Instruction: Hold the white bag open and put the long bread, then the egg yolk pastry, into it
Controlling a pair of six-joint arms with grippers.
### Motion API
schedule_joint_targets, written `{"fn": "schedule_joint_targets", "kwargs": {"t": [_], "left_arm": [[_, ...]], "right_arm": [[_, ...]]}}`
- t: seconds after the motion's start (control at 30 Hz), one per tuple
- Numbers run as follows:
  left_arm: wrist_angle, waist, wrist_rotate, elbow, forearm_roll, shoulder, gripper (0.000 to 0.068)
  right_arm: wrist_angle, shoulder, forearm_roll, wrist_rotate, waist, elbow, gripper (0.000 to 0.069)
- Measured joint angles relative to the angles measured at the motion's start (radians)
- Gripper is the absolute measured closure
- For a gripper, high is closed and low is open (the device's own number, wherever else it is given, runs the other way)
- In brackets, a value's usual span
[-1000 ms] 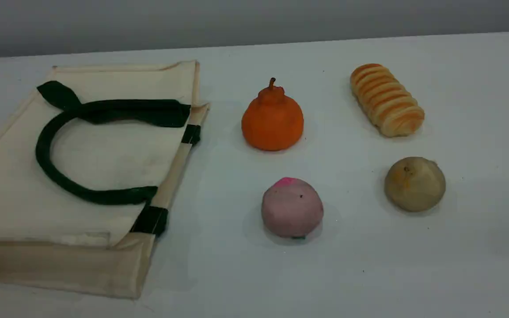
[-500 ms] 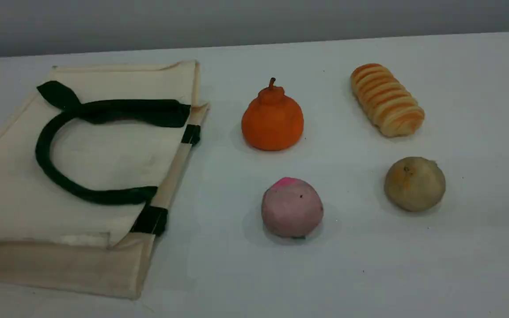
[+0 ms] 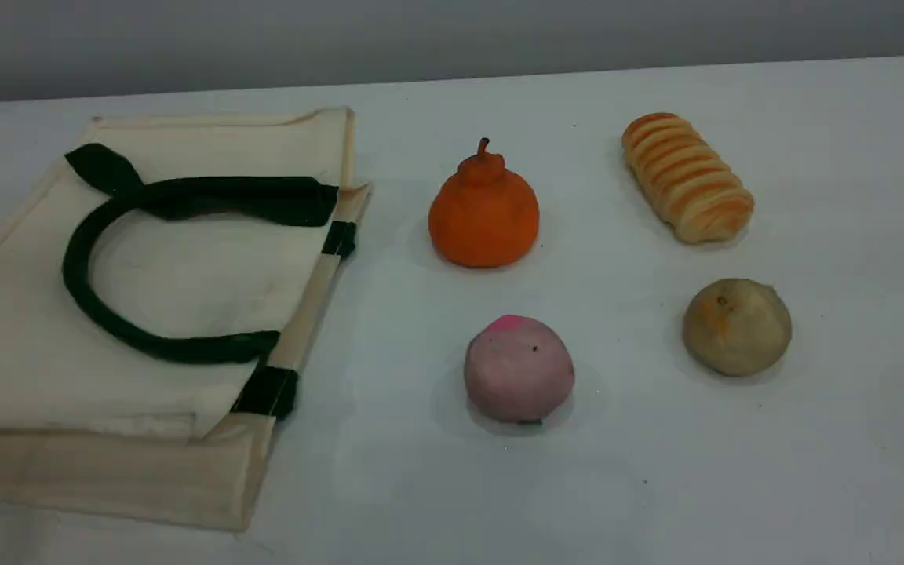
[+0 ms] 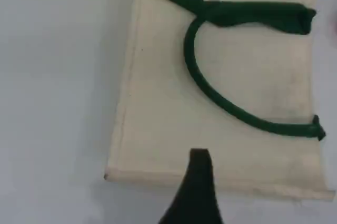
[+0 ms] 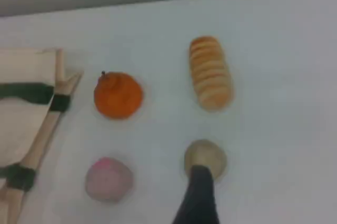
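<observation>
Left gripper (image 4: 199, 162): wide open, empty, over the flat white bag (image 4: 237, 77).
Right gripper (image 5: 199, 175): wide open, empty; egg yolk pastry (image 5: 206, 153) just ahead, long bread (image 5: 210, 72) beyond.

The bag (image 3: 20, 353) lies flat at the left, its handle (image 3: 74, 267) loose on top. A bare strip of table (image 3: 389, 353) runs between it and the orange fruit (image 3: 484, 216) and pink ball (image 3: 519, 369). The bread (image 3: 687, 179), far right, and pastry (image 3: 737, 326), nearer, stand apart from each other and from those two, gaps open all round each.
</observation>
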Motion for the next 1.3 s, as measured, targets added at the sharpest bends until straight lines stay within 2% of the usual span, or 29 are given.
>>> {"fn": "schedule_joint_targets", "kwargs": {"t": [0.27,0.37,0.57,0.83,1.3], "left_arm": [[-0.034,0.000,0.000,-0.133,0.000,0.290,0.0090],[-0.049,0.000,0.001,-0.163,0.006,0.381,0.0090],[-0.112,0.000,0.001,-0.165,0.006,0.536,0.0090],[-0.228,0.000,0.001,-0.165,0.006,0.722,0.0090],[-0.349,0.000,-0.010,-0.186,-0.006,0.961,0.0090]], "right_arm": [[-0.026,0.110,0.002,0.003,0.000,-0.005,0.0134],[-0.027,0.116,0.051,-0.001,0.000,-0.005,0.0134],[-0.089,0.132,0.083,-0.043,0.000,-0.005,0.0134],[-0.111,0.156,0.078,-0.050,0.000,-0.005,0.0134],[-0.102,0.156,0.079,-0.053,0.000,-0.005,0.0134]]}}
